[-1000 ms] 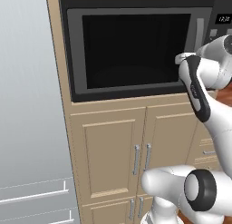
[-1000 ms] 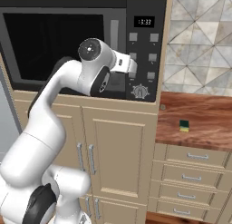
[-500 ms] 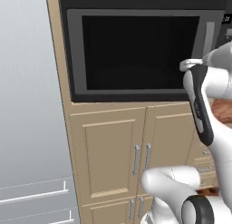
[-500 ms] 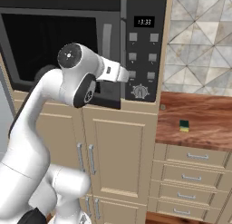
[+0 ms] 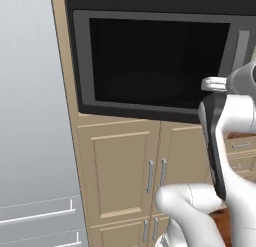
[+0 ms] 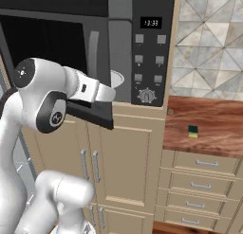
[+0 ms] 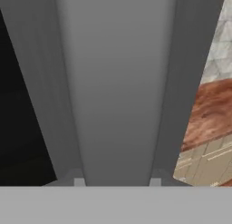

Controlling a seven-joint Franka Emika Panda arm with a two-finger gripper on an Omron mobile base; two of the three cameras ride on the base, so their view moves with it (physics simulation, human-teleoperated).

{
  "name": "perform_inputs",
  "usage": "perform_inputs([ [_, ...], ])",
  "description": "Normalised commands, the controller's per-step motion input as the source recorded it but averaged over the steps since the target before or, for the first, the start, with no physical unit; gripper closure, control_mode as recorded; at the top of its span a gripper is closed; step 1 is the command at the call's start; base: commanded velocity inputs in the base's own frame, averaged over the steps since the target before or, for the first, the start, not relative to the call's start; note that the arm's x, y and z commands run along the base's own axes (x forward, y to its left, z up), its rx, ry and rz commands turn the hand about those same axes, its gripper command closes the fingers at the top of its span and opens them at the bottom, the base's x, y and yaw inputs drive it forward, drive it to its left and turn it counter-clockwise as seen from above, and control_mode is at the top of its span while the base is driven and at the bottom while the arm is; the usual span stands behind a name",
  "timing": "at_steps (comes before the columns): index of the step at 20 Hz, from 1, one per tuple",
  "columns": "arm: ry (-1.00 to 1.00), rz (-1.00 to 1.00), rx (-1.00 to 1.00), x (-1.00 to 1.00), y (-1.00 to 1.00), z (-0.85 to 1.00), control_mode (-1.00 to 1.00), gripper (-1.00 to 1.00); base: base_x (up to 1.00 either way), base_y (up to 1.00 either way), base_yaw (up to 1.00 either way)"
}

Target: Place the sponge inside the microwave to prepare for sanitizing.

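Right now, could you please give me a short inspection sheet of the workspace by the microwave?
Surface: wooden counter right of the microwave, bare apart from the sponge.
Job's things: sponge lies on the counter, untouched; microwave door swung partly open, white turntable showing in the gap.
Clutter: nothing seen.
Grippers: gripper shut on the door handle, the grey bar running up between the fingertips.
Cables: nothing seen.
Surroundings: beige cabinet doors below the microwave, drawers under the counter, tiled wall behind it.
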Motion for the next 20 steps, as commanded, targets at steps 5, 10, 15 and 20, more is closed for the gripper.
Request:
perform_inputs([
  [5, 0.00, -0.10, -0.03, -0.72, 0.31, -0.03, -1.00, 1.00, 0.00, 0.00, 0.00],
  [10, 0.00, -0.10, 0.00, -0.55, 0.35, 0.00, -1.00, 1.00, 0.00, 0.00, 0.00],
  [15, 0.00, -0.10, 0.00, -0.43, 0.35, 0.00, -1.00, -1.00, 0.00, 0.00, 0.00],
  [20, 0.00, -0.04, 0.00, -0.10, 0.12, 0.00, -1.00, -1.00, 0.00, 0.00, 0.00],
])
